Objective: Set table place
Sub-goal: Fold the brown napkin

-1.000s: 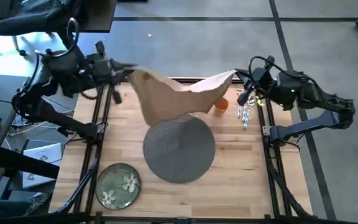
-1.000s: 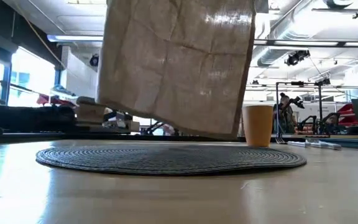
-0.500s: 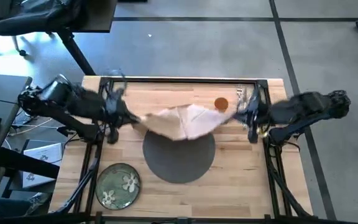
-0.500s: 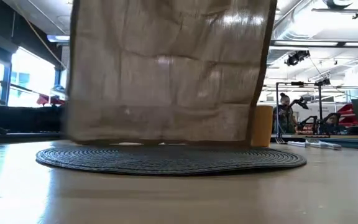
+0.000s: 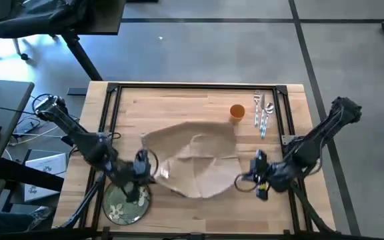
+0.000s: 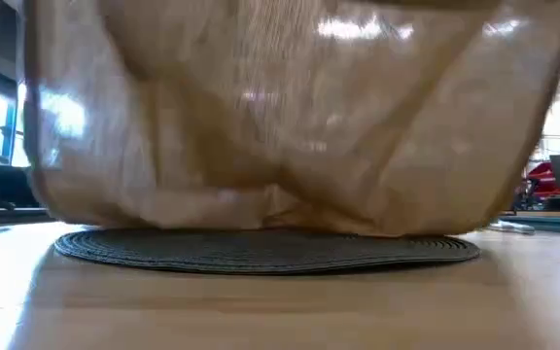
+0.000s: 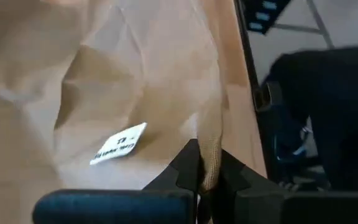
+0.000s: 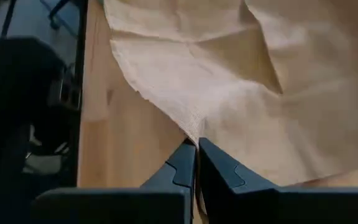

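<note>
Left gripper [image 5: 145,170] sits low at the near-left of the table [image 5: 179,107], just above the green plate [image 5: 122,203], its 2 fingers pinched on 1 corner of the tan napkin [image 5: 192,157]; the left wrist view shows the hem clamped between the tips, a white label close by. Napkin is spread slack and creased over the round placemat [image 6: 261,251], hiding nearly all of it in the high view; the low view shows cloth sagging down to the mat's top with only the front rim showing. Right gripper [image 5: 253,179] holds the opposite near corner, fingers closed on a thin edge of cloth. Orange cup [image 5: 237,112] and the cutlery [image 5: 263,113] lie at the far right, the cup right by the cloth's far edge, the cutlery apart from it. Risks: the right pinch looks very shallow, so a tug could slip that corner free; uneven pull from the 2 arms may bunch the napkin or drag the mat; the left gripper is close to the plate and could knock it if it drops lower.
</note>
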